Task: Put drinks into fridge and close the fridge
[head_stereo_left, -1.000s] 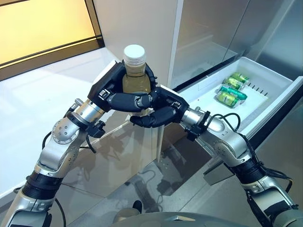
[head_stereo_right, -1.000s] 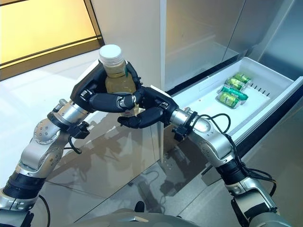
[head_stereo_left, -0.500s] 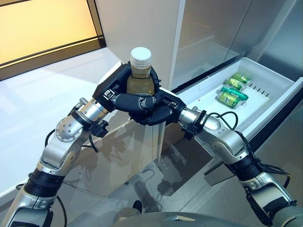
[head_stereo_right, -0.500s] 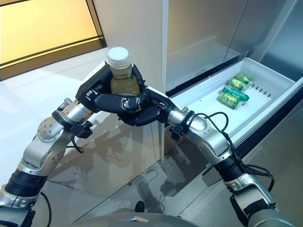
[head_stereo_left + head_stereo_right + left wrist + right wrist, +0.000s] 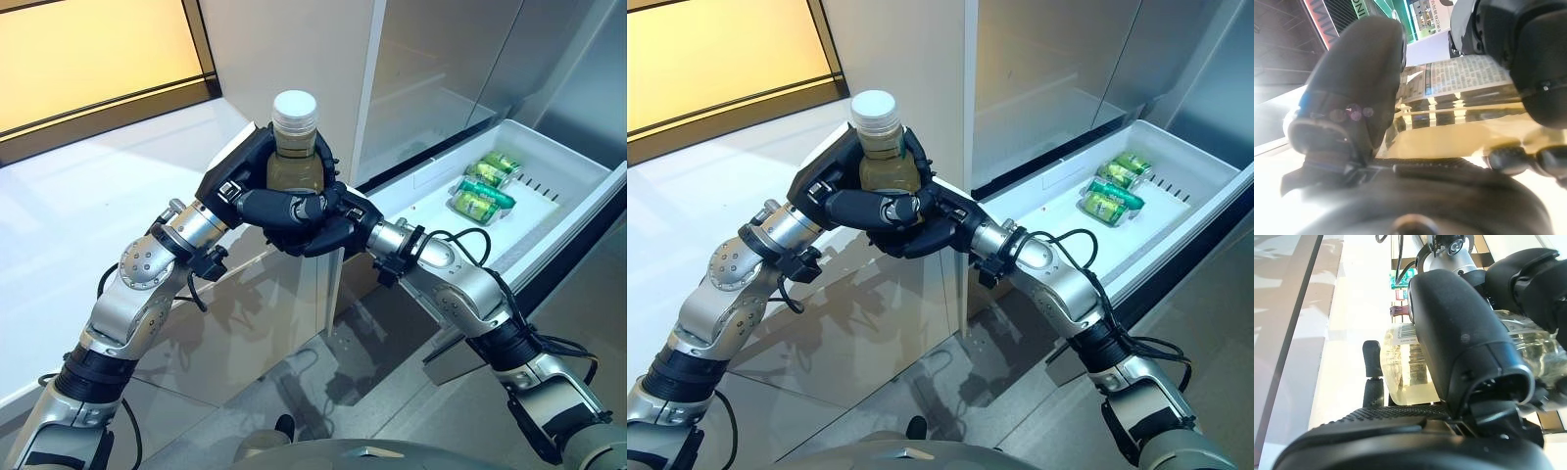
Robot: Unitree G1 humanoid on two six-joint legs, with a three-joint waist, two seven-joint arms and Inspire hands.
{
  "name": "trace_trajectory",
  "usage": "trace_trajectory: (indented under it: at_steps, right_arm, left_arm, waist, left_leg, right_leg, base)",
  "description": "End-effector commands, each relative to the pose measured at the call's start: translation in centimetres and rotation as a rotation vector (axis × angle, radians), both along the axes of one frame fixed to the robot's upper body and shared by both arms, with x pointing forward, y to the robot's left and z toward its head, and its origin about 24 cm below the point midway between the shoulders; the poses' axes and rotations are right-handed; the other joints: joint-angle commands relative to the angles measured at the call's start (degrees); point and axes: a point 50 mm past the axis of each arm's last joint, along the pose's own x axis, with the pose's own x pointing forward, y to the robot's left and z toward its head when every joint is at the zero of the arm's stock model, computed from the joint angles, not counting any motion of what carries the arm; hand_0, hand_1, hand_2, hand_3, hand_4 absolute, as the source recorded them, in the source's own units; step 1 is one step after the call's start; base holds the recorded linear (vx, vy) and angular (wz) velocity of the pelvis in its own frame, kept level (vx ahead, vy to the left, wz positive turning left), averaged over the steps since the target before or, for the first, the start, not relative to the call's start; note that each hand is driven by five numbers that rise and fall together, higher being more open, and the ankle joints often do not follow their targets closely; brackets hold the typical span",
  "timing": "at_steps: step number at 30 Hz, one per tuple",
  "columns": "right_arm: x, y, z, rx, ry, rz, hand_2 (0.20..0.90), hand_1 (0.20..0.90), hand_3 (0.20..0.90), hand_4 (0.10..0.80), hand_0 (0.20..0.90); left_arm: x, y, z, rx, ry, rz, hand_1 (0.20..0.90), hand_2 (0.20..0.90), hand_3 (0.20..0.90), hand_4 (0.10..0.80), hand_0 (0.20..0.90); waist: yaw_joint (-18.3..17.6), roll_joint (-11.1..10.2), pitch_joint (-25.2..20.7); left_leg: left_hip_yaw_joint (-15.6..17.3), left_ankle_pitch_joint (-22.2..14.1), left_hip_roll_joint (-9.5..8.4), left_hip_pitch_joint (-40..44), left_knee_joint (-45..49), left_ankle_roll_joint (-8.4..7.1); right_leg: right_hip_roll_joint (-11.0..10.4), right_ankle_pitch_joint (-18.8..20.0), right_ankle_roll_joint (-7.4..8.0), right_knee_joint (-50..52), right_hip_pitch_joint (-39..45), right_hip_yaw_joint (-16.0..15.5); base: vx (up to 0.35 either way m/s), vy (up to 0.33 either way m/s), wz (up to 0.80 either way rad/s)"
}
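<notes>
A drink bottle [image 5: 294,164] with a white cap and yellowish liquid is held upright in the air in front of the fridge. My left hand [image 5: 238,178] is curled round its body from the left. My right hand [image 5: 330,229] is curled round its lower part from the right, and the fingers of both hands overlap. The bottle shows in the left wrist view [image 5: 1464,105] past the thumb, and in the right wrist view [image 5: 1403,367] behind the thumb. The open white fridge drawer [image 5: 423,192] lies to the right, below the hands.
Green cans [image 5: 478,186] lie at the drawer's far end. The steel fridge front [image 5: 441,59] rises behind the drawer. A white counter [image 5: 88,196] runs along the left, with a white panel [image 5: 284,49] behind the bottle.
My right hand, open under the bottle a second ago, is closing round its lower part. Bottle and my left hand have shifted slightly right.
</notes>
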Motion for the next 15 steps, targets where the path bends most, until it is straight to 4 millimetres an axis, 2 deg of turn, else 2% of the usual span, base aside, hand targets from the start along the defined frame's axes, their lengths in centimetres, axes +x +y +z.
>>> trace_trajectory:
  at_steps: [1, 15]
  right_arm:
    - [-0.6, 2.7, 6.9, 0.234, -0.228, 0.127, 0.3, 0.3, 0.2, 0.1, 0.3]
    - [-1.2, -0.2, 9.2, 0.267, -0.364, 0.083, 0.3, 0.3, 0.2, 0.1, 0.3]
  left_arm:
    - [-1.1, -0.8, 6.5, -0.103, -0.322, -0.089, 0.9, 0.9, 0.9, 0.8, 0.9]
    - [-1.5, 2.2, 6.2, -0.063, -0.318, -0.009, 0.9, 0.9, 0.9, 0.8, 0.9]
  waist:
    - [-0.3, -1.1, -5.6]
    - [-0.3, -0.9, -5.8]
  left_leg:
    - [1.4, -4.3, -3.64, 1.7, 0.1, 3.14]
    - [1.5, -4.3, -3.5, 1.4, 0.1, 3.09]
  right_leg:
    - [-0.7, 3.0, 1.71, 0.8, -2.0, 1.0]
    - [-0.6, 3.0, 1.78, 0.8, -2.3, 1.3]
  base:
    - [0.0, 0.0, 0.0]
    - [0.0, 0.0, 0.0]
